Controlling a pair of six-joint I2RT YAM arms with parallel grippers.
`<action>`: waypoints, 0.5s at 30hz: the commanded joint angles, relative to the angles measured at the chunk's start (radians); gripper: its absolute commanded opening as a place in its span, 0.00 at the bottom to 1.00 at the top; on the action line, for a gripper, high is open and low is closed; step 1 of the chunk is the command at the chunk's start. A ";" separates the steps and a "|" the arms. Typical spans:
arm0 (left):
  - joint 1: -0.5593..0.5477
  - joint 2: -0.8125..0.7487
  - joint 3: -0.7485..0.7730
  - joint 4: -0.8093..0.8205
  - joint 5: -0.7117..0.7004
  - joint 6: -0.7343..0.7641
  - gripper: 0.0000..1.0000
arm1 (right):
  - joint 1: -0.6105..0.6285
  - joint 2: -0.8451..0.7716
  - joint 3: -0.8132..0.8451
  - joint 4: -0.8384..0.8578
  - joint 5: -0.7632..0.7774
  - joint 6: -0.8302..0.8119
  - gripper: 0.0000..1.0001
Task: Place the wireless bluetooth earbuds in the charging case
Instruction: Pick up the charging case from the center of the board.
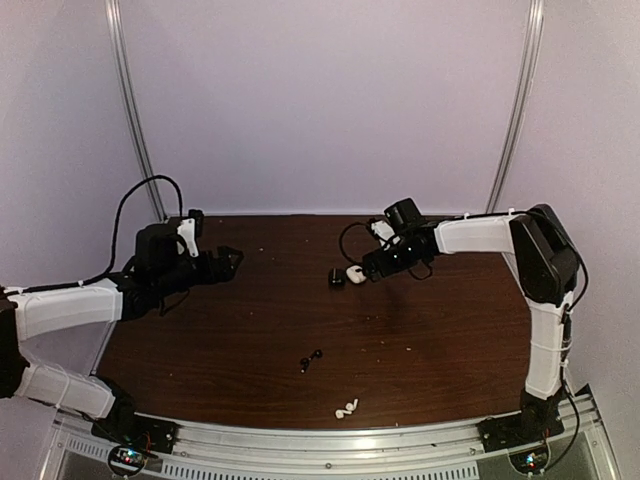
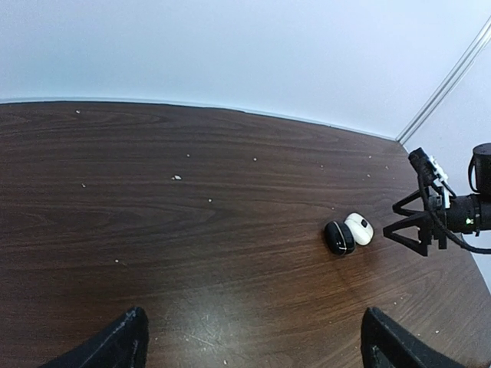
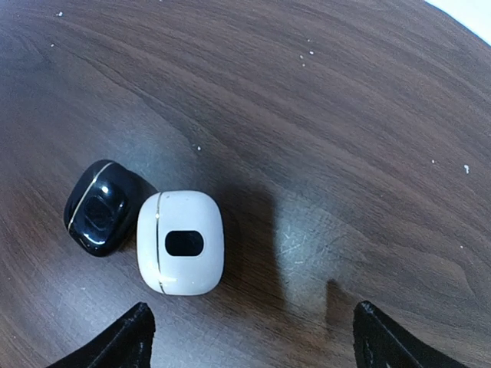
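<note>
two shut cases: black case (image 3: 100,207) just beside white case (image 3: 180,241).

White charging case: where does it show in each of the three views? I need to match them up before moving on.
Top external: the white charging case lies just right of the picture's centre.
Left wrist: the white charging case sits right of centre, a little below mid-height.
Right wrist: the white charging case fills the lower left of centre.
Shared landmark: the black case close beside it in every view.
</note>
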 commanded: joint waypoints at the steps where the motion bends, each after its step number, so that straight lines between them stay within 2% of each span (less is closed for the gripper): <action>1: -0.005 0.007 -0.006 0.072 0.018 0.012 0.98 | 0.018 0.048 0.062 -0.036 -0.018 -0.001 0.89; 9: -0.005 0.012 -0.013 0.085 0.006 -0.002 0.98 | 0.046 0.108 0.116 -0.060 -0.004 -0.008 0.88; 15: -0.005 0.017 -0.002 0.045 -0.076 -0.017 0.98 | 0.057 0.152 0.158 -0.072 0.015 -0.007 0.87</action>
